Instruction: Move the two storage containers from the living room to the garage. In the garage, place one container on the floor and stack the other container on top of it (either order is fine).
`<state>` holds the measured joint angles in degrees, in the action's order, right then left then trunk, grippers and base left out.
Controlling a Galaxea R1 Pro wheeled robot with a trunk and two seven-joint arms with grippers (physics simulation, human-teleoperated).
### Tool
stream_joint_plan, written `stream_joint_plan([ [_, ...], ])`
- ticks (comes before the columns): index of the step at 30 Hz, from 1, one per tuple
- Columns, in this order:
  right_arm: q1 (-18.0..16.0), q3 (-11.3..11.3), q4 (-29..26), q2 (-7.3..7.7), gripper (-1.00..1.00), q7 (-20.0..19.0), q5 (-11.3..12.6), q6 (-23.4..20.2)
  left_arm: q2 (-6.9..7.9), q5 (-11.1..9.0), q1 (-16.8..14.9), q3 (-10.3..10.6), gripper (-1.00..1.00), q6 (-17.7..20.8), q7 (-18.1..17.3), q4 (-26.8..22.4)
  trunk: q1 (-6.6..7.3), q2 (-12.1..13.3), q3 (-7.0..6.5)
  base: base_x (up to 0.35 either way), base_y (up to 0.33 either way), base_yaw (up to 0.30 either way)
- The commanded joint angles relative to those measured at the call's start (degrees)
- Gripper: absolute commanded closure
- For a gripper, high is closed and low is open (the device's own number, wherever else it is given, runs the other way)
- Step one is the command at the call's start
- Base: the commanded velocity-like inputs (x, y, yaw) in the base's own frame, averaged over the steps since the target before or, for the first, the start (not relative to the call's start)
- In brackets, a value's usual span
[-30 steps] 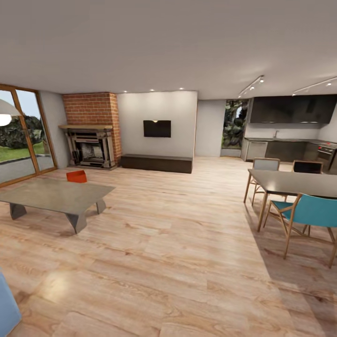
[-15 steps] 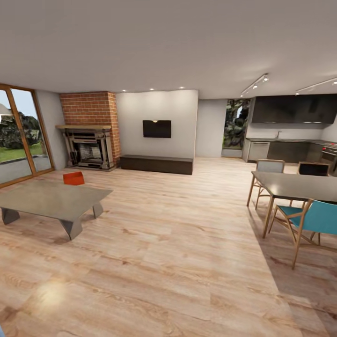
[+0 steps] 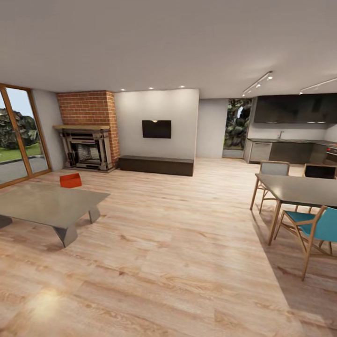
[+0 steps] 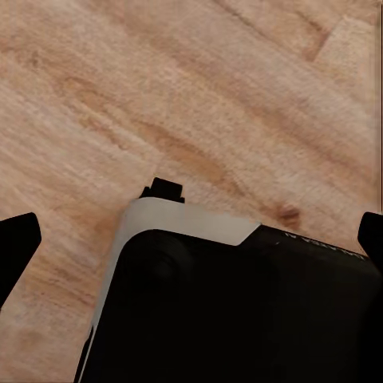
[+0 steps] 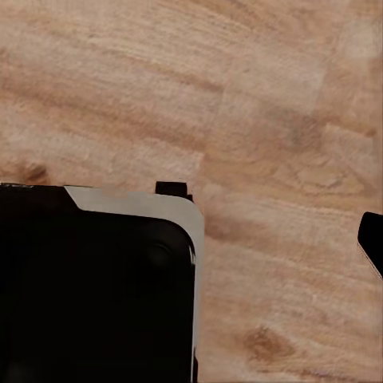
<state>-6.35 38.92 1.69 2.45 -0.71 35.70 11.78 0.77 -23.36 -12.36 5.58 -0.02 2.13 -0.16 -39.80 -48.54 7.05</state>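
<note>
One orange-red storage container [image 3: 70, 180] sits on the light wood-plank floor of the living room, just behind the grey coffee table [image 3: 44, 203] and in front of the brick fireplace [image 3: 87, 133]. It is far ahead on the left of the head view. My left gripper [image 4: 191, 239] hangs over bare planks, its dark fingertips [image 4: 16, 247] wide apart at the picture's edges, open and empty. My right gripper [image 5: 195, 243] also hangs over the planks; one fingertip [image 5: 373, 239] shows at the edge, with nothing held.
A black TV [image 3: 156, 128] hangs above a long dark bench [image 3: 156, 165]. A dining table [image 3: 299, 189] with chairs, one teal [image 3: 313, 229], stands at the right. A dark kitchen [image 3: 290, 140] lies beyond it. Glass doors [image 3: 18, 138] line the left wall. The robot's black base [image 4: 231, 311] shows below both wrists.
The whole head view has shifted: the camera moved forward, so the table, container and chairs slid outward and down. Nothing in the room itself has moved.
</note>
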Motion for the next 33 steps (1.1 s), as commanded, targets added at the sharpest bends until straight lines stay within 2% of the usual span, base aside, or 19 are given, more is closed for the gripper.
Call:
stream_joint_plan([
  [1, -0.07, 0.49, 0.16, -0.02, -1.00, -0.08, 0.42, 0.26, 0.00, -0.45, -0.04, 0.49, -1.00, -0.01, 0.15, -0.02, -0.04, -0.05, 0.08, 0.323, 0.000, 0.000],
  [33, -0.06, 1.13, 0.16, -0.33, -1.00, -0.10, 0.21, 0.14, -0.07, -0.42, -0.04, 0.49, -1.00, -0.25, 0.16, -0.02, -0.04, -0.05, 0.08, 0.322, 0.000, 0.000],
])
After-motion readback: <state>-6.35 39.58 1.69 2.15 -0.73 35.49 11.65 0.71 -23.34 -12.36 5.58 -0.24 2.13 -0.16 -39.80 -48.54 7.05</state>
